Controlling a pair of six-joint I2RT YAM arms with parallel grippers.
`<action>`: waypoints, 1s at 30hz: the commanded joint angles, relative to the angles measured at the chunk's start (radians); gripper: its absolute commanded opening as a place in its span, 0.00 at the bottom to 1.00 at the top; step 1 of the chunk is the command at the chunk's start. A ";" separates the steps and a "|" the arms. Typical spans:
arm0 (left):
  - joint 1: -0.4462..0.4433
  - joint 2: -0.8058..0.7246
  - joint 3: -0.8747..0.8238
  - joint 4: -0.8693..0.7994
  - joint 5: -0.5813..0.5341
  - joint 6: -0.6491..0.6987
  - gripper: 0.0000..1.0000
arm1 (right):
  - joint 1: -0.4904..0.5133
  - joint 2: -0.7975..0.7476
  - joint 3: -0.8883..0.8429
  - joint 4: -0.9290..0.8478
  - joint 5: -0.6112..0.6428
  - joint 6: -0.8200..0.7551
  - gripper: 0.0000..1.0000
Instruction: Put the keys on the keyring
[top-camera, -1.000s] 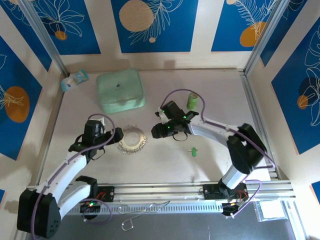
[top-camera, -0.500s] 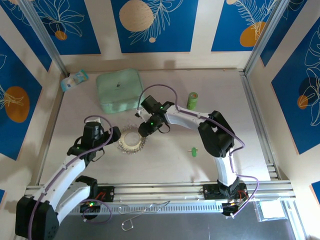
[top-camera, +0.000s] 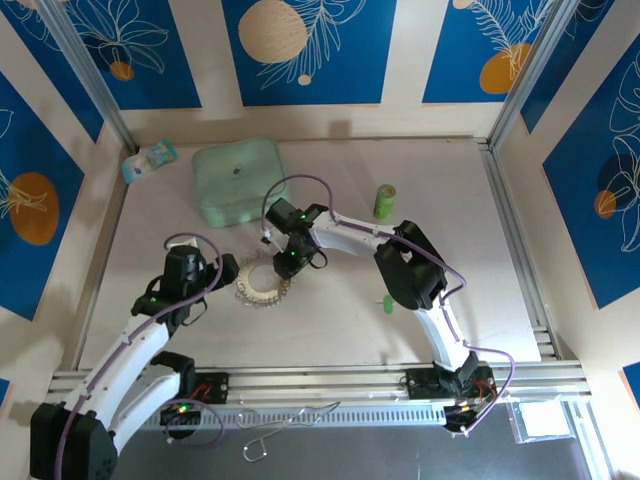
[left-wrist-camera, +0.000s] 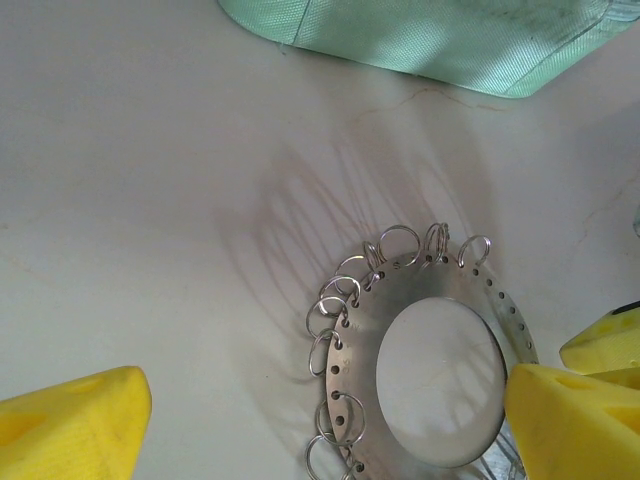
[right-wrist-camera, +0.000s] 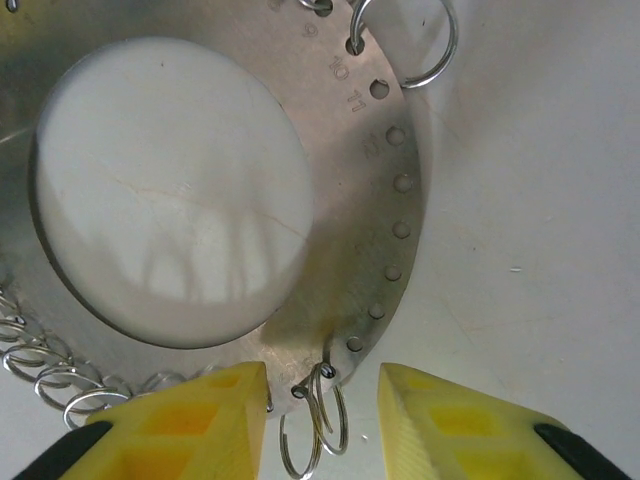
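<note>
The keyring (top-camera: 263, 285) is a flat silvery disc with a hollow centre and small wire rings around its rim, lying on the table. My left gripper (top-camera: 225, 268) is open at its left side. In the left wrist view the keyring (left-wrist-camera: 365, 330) lies between the wide-apart yellow fingers (left-wrist-camera: 70, 425). My right gripper (top-camera: 288, 262) hangs over its far right rim. In the right wrist view the right gripper (right-wrist-camera: 322, 415) is open astride the keyring (right-wrist-camera: 360, 200), with two small wire rings (right-wrist-camera: 325, 425) loose between the fingers. A green-headed key (top-camera: 387, 302) lies apart to the right.
A mint-green square case (top-camera: 240, 180) sits behind the keyring, its edge also in the left wrist view (left-wrist-camera: 430, 40). An upright green cylinder (top-camera: 385, 200) stands at the back right. A small packet (top-camera: 150, 160) lies in the back left corner.
My right arm has swung left from the table's middle to the keyring's rim, and its jaws have narrowed a little. The left gripper has barely moved.
</note>
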 joint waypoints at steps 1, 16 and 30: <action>-0.007 -0.017 -0.009 -0.016 -0.017 -0.010 0.91 | 0.009 0.028 0.039 -0.049 0.016 -0.018 0.34; -0.006 -0.037 -0.002 -0.026 -0.021 -0.009 0.91 | 0.012 0.053 0.066 -0.090 -0.002 -0.023 0.30; -0.006 -0.068 -0.001 -0.053 -0.026 -0.004 0.90 | 0.016 0.057 0.081 -0.093 0.034 -0.016 0.20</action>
